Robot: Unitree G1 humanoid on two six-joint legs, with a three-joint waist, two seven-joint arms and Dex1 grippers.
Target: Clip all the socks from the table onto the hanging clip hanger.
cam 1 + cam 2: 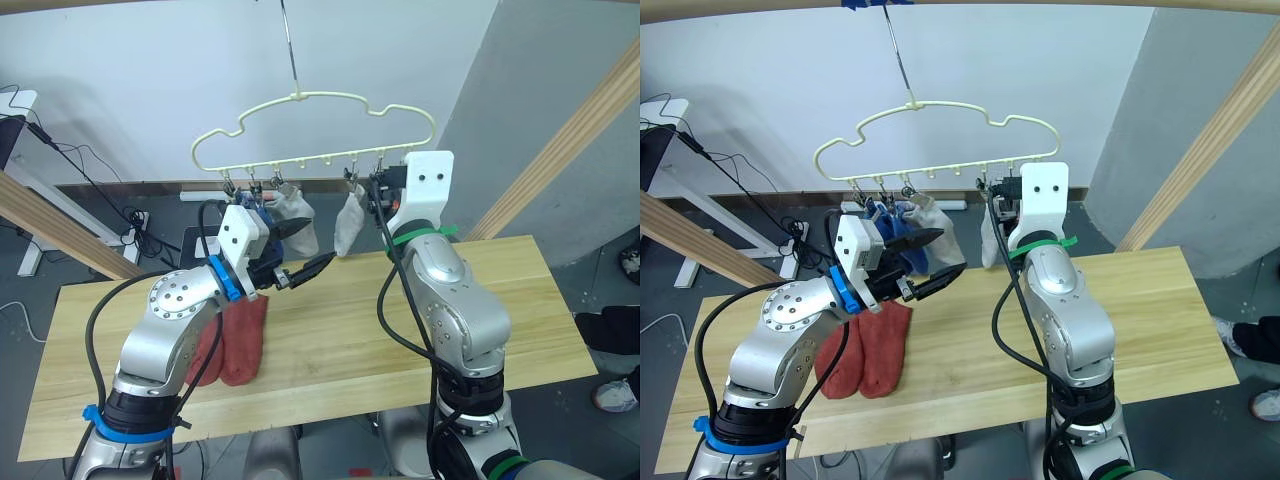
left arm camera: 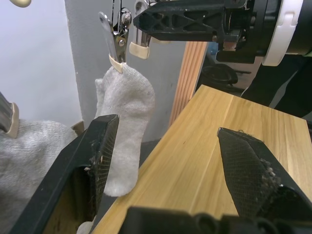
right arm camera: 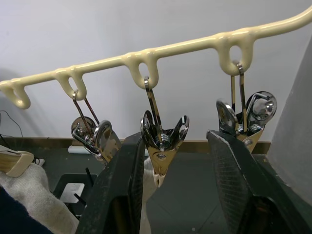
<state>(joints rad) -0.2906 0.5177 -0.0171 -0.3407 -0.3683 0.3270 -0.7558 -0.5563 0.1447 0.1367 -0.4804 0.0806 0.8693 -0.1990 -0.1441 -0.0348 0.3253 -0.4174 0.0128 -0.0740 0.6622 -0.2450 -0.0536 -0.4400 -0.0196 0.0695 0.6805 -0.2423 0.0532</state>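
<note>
At clip hanger (image 1: 310, 130): right pincer (image 3: 168, 187) spread around clip (image 3: 163, 146); left pincer (image 1: 305, 248) spread, empty.

Two rust-red socks (image 1: 238, 340) flat on the table (image 1: 330, 340); grey and blue ones on the clip hanger (image 1: 310, 130).

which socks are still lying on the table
The two rust-red socks, flat side by side on the table under the left arm. The grey and blue ones hang from the clip hanger.
</note>
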